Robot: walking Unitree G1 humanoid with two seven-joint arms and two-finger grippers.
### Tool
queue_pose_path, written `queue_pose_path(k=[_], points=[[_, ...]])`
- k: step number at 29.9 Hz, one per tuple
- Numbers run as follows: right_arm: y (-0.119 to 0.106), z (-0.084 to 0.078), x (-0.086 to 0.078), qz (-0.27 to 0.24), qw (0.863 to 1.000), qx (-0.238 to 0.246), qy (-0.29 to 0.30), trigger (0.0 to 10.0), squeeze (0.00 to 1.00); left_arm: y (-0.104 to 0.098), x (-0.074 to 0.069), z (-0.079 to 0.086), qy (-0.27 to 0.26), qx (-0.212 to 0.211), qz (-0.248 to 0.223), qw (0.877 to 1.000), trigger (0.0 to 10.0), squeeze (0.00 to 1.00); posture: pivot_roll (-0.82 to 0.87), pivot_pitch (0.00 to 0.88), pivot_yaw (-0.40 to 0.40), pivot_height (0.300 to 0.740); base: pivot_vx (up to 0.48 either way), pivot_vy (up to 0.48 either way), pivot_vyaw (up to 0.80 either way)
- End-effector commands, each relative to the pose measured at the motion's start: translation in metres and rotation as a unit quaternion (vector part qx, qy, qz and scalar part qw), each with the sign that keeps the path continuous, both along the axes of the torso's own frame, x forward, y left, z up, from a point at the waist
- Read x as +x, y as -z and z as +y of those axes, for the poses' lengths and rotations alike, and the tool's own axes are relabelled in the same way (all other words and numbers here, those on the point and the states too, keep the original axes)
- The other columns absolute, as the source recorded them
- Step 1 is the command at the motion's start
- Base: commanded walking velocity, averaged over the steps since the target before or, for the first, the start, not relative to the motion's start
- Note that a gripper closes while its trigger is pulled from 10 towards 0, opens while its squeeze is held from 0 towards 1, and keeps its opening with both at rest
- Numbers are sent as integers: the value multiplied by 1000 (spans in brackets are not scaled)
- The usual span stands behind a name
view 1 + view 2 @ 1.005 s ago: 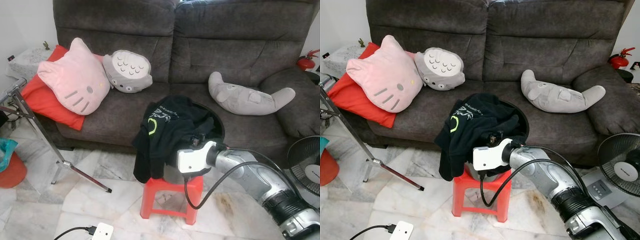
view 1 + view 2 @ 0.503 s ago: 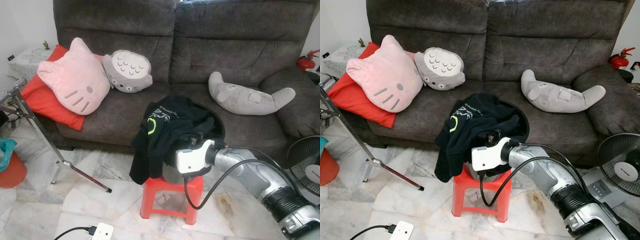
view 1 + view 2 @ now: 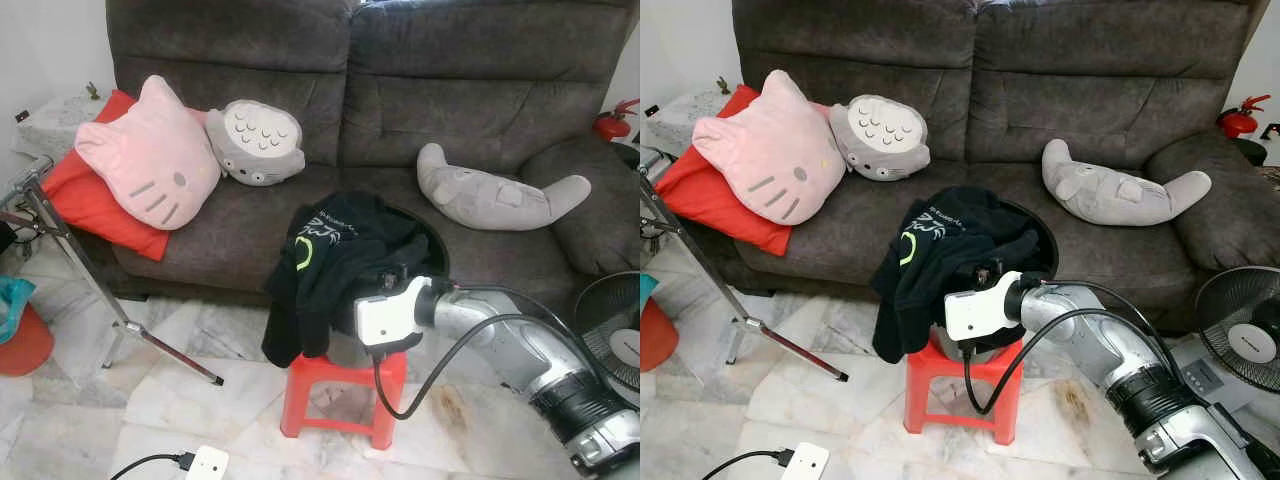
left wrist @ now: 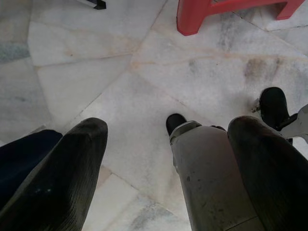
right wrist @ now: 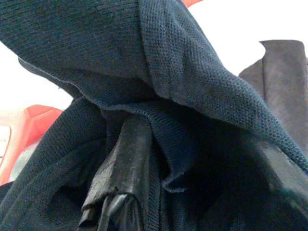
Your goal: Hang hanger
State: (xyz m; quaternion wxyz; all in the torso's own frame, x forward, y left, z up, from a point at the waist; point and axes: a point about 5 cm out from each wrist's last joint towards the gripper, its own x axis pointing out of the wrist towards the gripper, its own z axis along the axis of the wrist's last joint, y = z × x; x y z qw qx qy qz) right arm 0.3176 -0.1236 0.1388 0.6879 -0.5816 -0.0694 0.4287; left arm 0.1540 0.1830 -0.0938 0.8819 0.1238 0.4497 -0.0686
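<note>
A black garment with a green logo is heaped over a round black basket standing on a red plastic stool. My right arm reaches in from the right, its white wrist housing up against the basket's front. My right gripper is buried under the cloth. In the right wrist view dark knit fabric drapes close over the lens, with a glossy black gripper finger below it. No hanger can be made out. My left gripper hangs idle over the marble floor, open and holding nothing.
A grey sofa behind the stool carries a pink cat pillow, a grey round pillow and a long grey plush. A slanted metal stand leg is at the left, a fan at the right, my left gripper's white wrist housing above the floor.
My right arm has shifted slightly at the basket, and the garment's hanging edge has swayed a little left and back. The left arm has not moved.
</note>
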Motion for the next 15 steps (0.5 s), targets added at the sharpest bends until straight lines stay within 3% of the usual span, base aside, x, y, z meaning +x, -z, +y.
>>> queue_pose_path(k=[1, 15], points=[[-12, 0, 1, -11, 1000, 6, -4, 10000, 0, 2, -4, 0, 6, 0, 8, 1000, 10000, 0, -52, 0, -8, 740, 0, 0, 0], [-25, 1, 0, -10, 1000, 8, -12, 10000, 0, 2, -5, -1, 7, -3, 10, 1000, 10000, 0, -52, 0, -8, 740, 0, 0, 0]])
